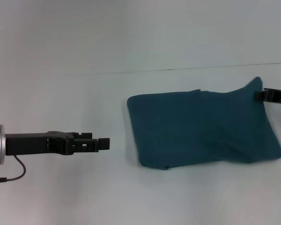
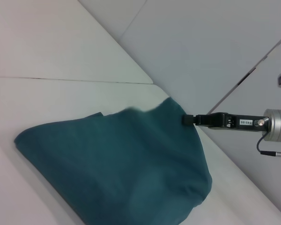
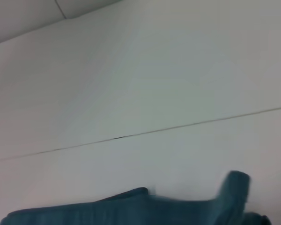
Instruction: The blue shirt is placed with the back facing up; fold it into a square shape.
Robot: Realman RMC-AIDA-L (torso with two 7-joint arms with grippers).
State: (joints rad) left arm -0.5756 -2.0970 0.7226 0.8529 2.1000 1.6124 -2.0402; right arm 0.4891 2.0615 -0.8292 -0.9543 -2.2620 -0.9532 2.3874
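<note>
I see the blue shirt [image 1: 201, 129] lying folded on the white surface [image 1: 84, 56], over toward the right edge. It is a flat, plain blue shape with no words showing. One corner at the far right is pulled up into a point.

My right end effector [image 1: 261, 95] is at that corner, pinched tight on the raised bit of cloth. In the left wrist view I can see it [image 2: 187, 120] gripping the shirt [image 2: 117, 164] at its tip.

My left end effector [image 1: 104, 143] hangs near the left edge of the shirt, not touching it. I cannot tell if its fingers are wide or narrow.

In the right wrist view the shirt [image 3: 131, 208] shows low down, with the raised corner sticking up.
</note>
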